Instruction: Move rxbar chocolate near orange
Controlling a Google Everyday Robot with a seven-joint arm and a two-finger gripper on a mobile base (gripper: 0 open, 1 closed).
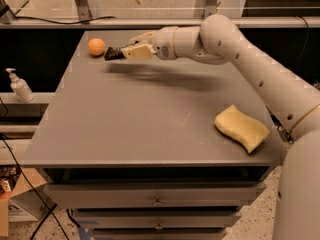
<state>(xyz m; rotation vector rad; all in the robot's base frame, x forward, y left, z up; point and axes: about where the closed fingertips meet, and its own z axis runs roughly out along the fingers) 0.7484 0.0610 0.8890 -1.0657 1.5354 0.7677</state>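
The orange (96,46) sits at the far left of the grey table (150,119). My gripper (124,52) reaches in from the right on the white arm and is starting to open around the rxbar chocolate (112,53), a small black bar sticking out leftward from the fingers. The bar hangs just above the tabletop, a short way to the right of the orange and apart from it. Its shadow lies on the table below.
A wavy yellow sponge (242,128) lies near the table's right front edge. A soap dispenser bottle (20,86) stands on a ledge left of the table. Drawers sit under the tabletop. A railing runs behind the table.
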